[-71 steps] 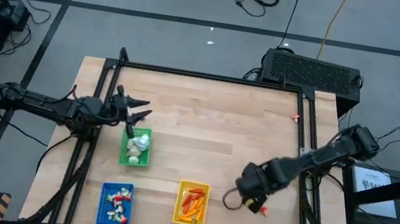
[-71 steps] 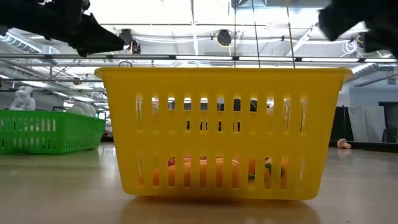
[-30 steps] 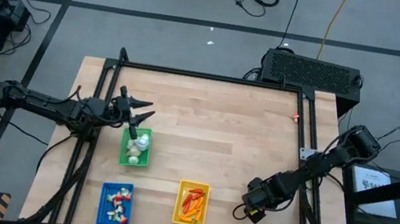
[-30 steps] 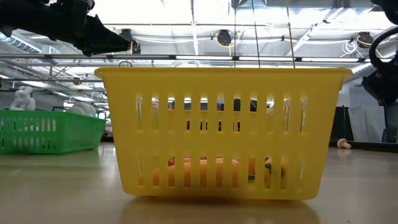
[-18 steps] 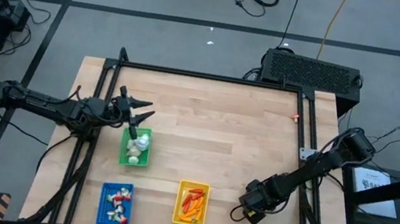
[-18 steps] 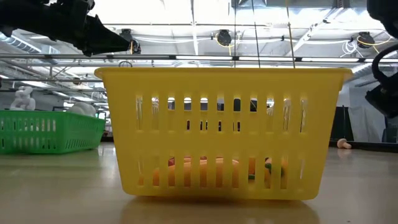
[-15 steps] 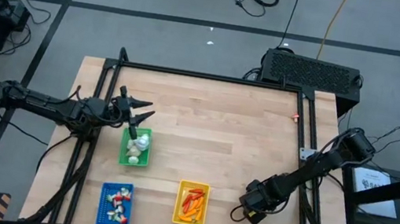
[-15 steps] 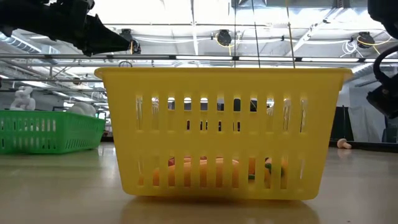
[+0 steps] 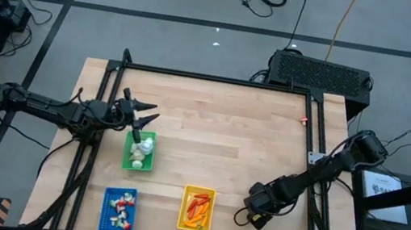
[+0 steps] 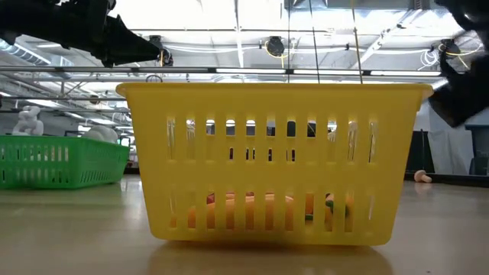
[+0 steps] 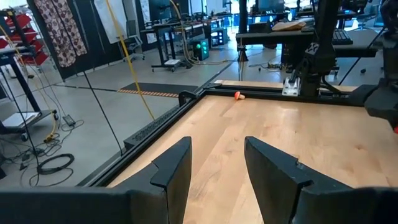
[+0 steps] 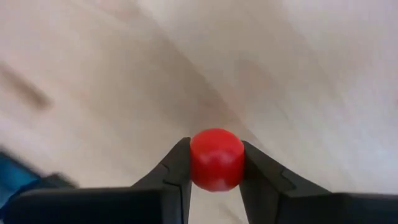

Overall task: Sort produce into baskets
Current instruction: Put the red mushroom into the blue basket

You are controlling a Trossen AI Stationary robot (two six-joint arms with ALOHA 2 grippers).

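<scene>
Wooden table (image 9: 218,141) from above, dark rails around it, grey floor and cables beyond. Green basket (image 9: 139,152) with white bulbs, blue basket (image 9: 119,209) with red-and-white pieces, yellow basket (image 9: 196,208) with orange and red pieces. Left gripper (image 9: 140,115) parked over the green basket's far end, fingers apart, empty. Right gripper (image 9: 243,216) low, just beside the yellow basket.

At table height: yellow slotted wall (image 10: 271,160) close up, orange shapes behind the slots; green basket farther off.

Left wrist: fingers (image 11: 171,171) spread, bare wood between.

Right wrist: small round red piece (image 12: 216,159) pinched between both fingers (image 12: 174,174), glossy, over wood.
</scene>
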